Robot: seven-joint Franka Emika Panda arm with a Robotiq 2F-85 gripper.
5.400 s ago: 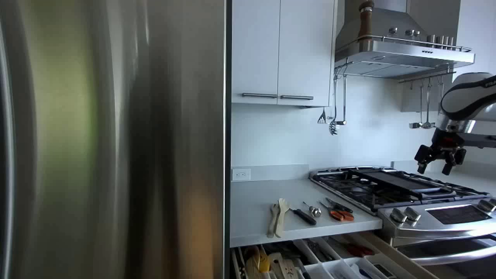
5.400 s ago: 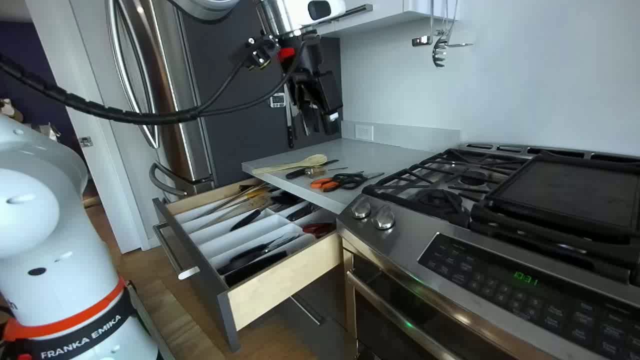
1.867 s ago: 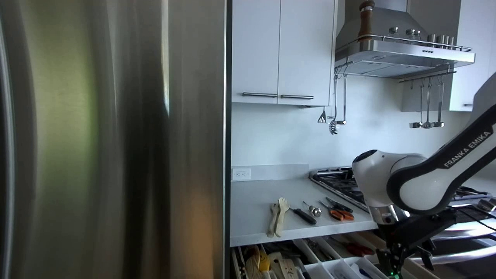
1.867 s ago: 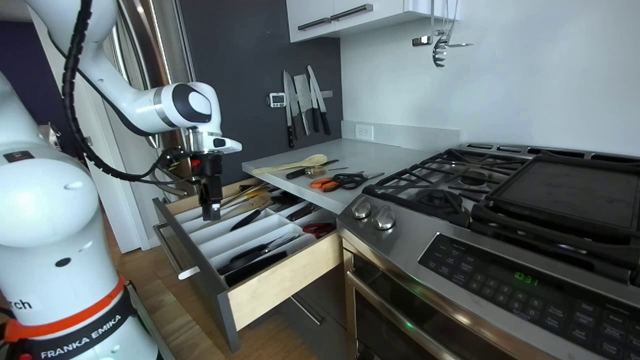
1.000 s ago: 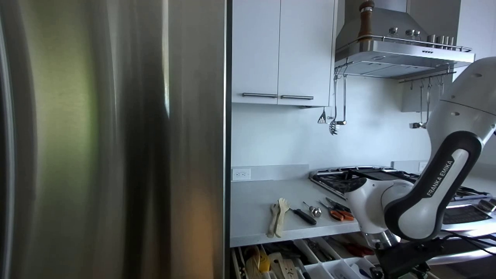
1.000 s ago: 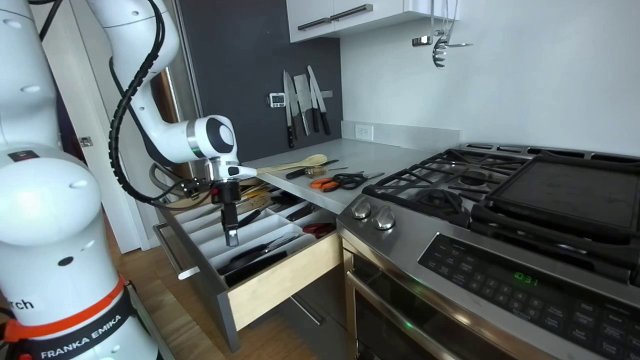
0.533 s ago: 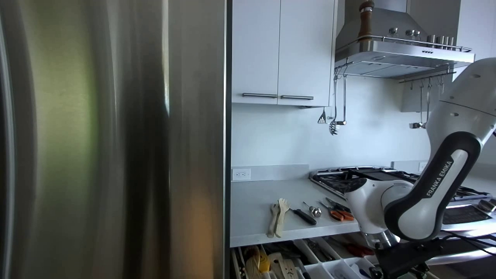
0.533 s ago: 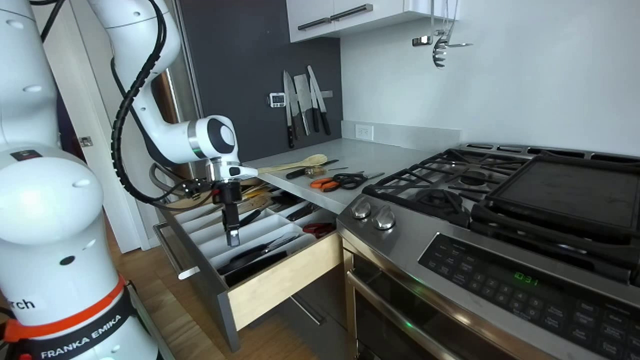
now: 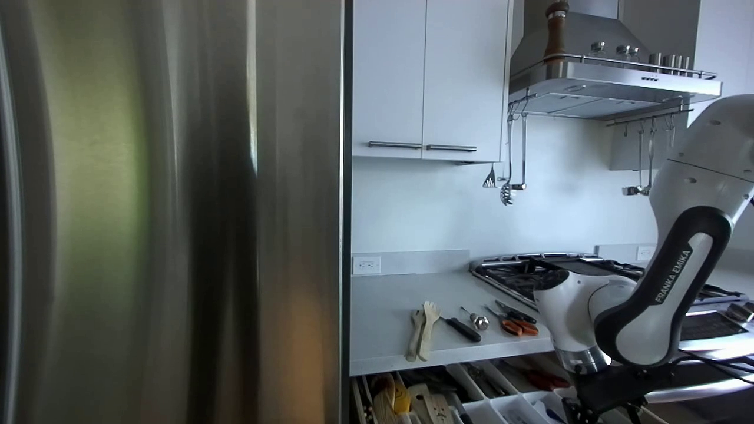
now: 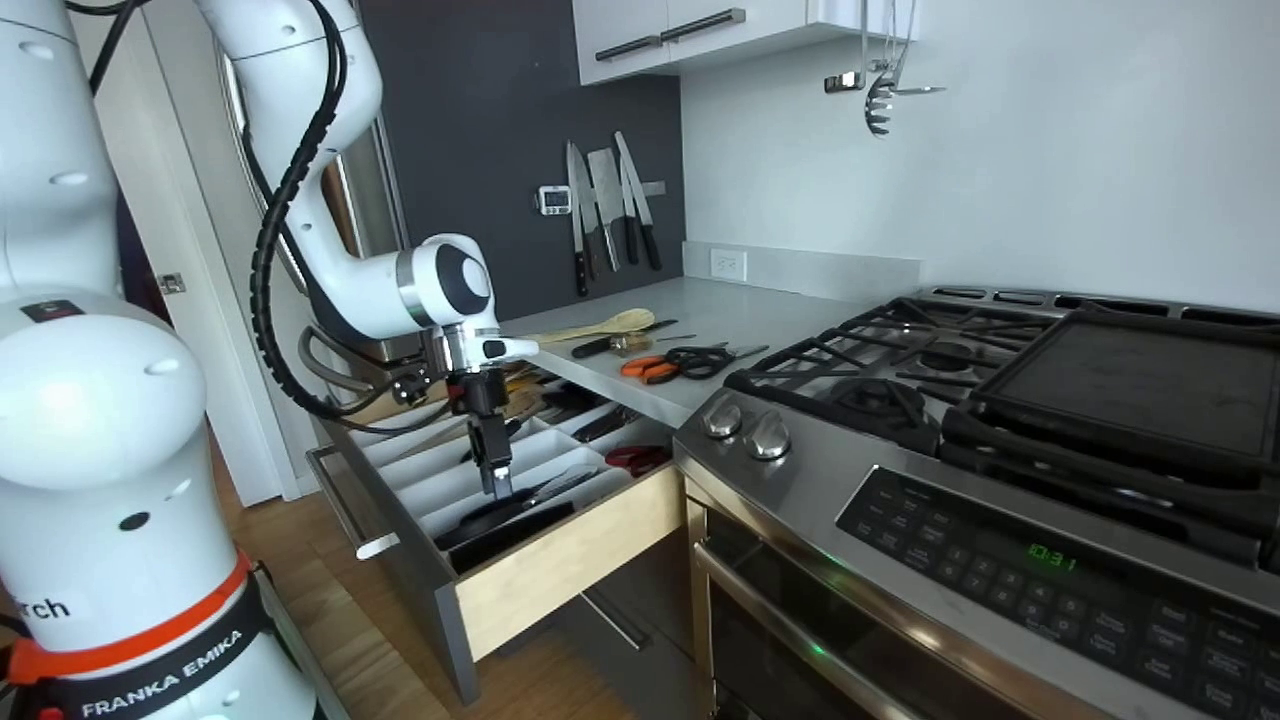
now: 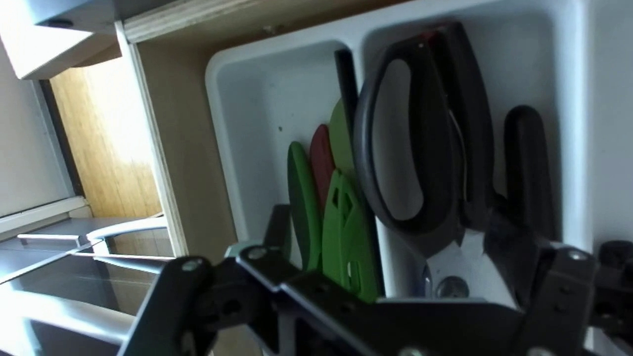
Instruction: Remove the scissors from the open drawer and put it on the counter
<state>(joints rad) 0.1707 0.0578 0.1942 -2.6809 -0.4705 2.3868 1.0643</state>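
Note:
Black-handled scissors [image 11: 430, 148] lie in a white compartment of the open drawer [image 10: 560, 585]. In the wrist view their handles point up and the start of the metal blades shows; the rest is hidden behind my gripper. They also show in an exterior view [image 10: 490, 518]. My gripper [image 11: 398, 242] is open and empty, fingers spread over the scissors' compartment and the one beside it. In an exterior view the gripper [image 10: 498, 484] points down, its tips just above the scissors; contact cannot be told. The counter [image 10: 800, 300] is behind the drawer.
On the counter lie orange-handled scissors [image 10: 650, 368], a wooden spoon [image 10: 600, 328] and a black-handled knife [image 9: 462, 328]. Red-handled scissors [image 10: 638, 460] lie deeper in the drawer. Green knives [image 11: 346, 232] lie beside the black scissors. The stove [image 10: 980, 370] adjoins the counter. Divider walls separate the compartments.
My gripper has come down from high above into the drawer area, open throughout. In the last half second it has shifted slightly toward the black scissors. The objects have not moved.

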